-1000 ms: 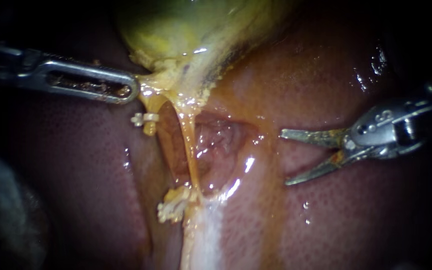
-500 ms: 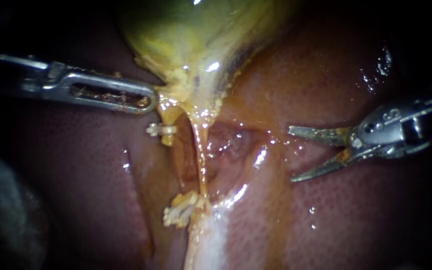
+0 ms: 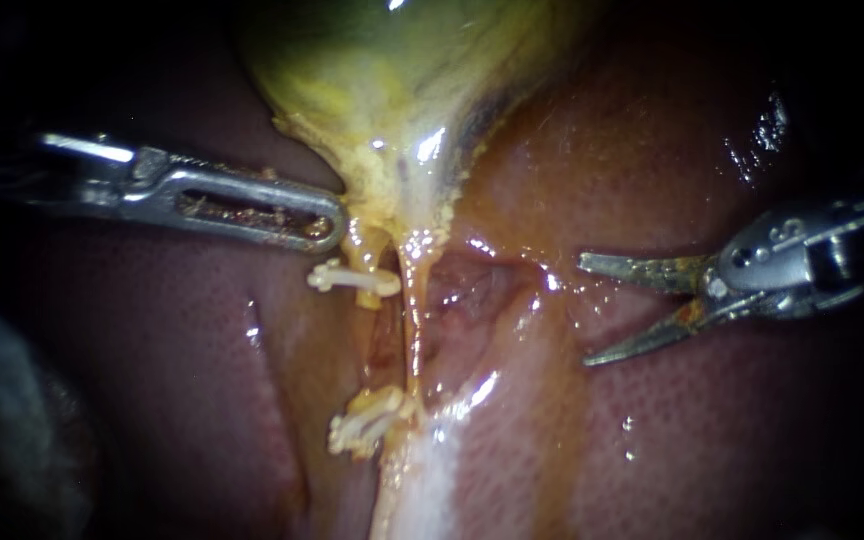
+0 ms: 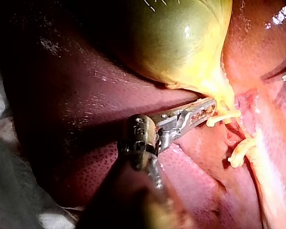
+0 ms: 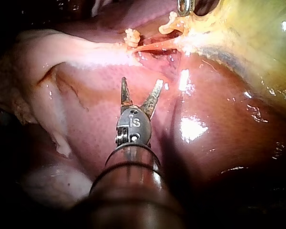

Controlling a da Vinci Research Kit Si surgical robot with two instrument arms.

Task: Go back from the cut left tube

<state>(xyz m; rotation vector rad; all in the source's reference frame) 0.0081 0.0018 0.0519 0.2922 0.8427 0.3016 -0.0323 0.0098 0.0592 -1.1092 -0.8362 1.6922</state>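
Right instrument (image 3: 584,311) hangs with its two blade-like jaws spread wide and empty over the liver (image 3: 702,440). It holds the same spot against the tissue as a second ago, so its retreat looks finished. Ahead of its tips the gallbladder (image 3: 382,70) has sagged back towards it, because the left instrument (image 3: 330,222), jaws closed on the gallbladder's neck, has eased its pull. Well ahead of the open jaws lies the cut left tube (image 3: 360,243), its ends apart; the uncut tube (image 3: 414,320) stands nearer. One clip (image 3: 354,280) caps the upper stump, and the lower clips (image 3: 364,425) cap the other.
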